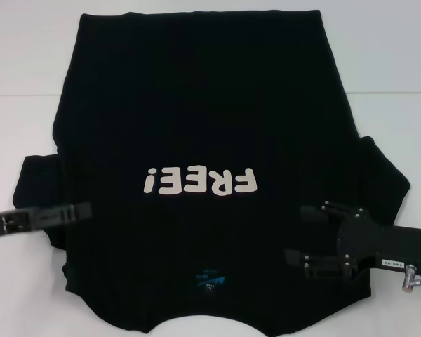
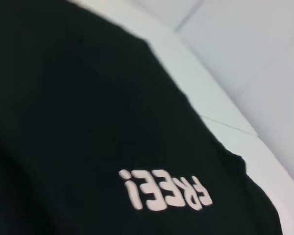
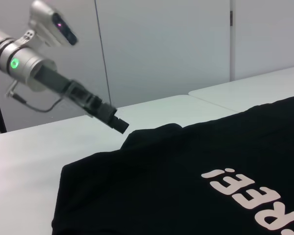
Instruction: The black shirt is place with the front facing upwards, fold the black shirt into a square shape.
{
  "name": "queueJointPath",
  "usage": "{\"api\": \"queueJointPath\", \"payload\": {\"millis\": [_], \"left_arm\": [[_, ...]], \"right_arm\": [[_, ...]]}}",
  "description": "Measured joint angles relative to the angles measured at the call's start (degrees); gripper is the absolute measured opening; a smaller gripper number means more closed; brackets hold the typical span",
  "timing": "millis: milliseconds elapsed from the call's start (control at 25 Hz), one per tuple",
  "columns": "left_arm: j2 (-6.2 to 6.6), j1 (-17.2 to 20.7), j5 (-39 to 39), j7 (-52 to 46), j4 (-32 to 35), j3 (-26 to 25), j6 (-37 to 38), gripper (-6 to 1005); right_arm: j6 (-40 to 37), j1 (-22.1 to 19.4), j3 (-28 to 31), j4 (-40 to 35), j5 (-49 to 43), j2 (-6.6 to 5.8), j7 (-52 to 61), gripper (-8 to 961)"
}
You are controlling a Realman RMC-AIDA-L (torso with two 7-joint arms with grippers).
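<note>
Beside black shirt point(image 1: 196, 105), bare table point(image 1: 28, 70)

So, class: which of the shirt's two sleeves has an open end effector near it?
The sleeve on the robot's right: the right end effector beside it shows two spread fingers.

Item count:

- Black shirt point(image 1: 196, 105): one, carrying one white "FREE!" print point(image 1: 199, 182) and one small blue neck label point(image 1: 209, 280).
- End effectors: two. The left end effector point(image 1: 81, 210) is at the shirt's left sleeve; the right end effector point(image 1: 298, 235) is over the shirt's right side.
- Table point(image 1: 28, 70): one white surface, crossed by one visible seam line.
</note>
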Motion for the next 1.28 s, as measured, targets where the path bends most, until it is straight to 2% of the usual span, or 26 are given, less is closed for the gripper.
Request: {"api": "queueJointPath", "payload": {"millis": [120,280,560,920,1280], "left_arm": [[2.21,-0.7,0.6,-10.0,-0.1,0.1,-0.1,844],[3.51,-0.7,0.6,-22.1,0.5,-0.2,-2.7,844],[3.98,-1.7,3.8,-29.0,-0.3,0.3,-7.6,843],[4.42,-2.8,6.0,-29.9,-3.6,0.3,-13.6,843],[4.45,-2.8,6.8,-30.1,-5.4,0.4,-15.5,843]], "right_arm": [[0.0,0.0,-0.1,0.0,0.0,0.0,0.1,916],[0.0,0.0,0.0,0.1,0.0,0.0,0.2,916],[0.1,0.1,0.1,0.3,0.0,0.0,0.4,916],[0.2,0.2,0.1,0.7,0.0,0.0,0.8,916],[0.3,0.4,0.1,0.9,0.0,0.0,0.9,916]]}}
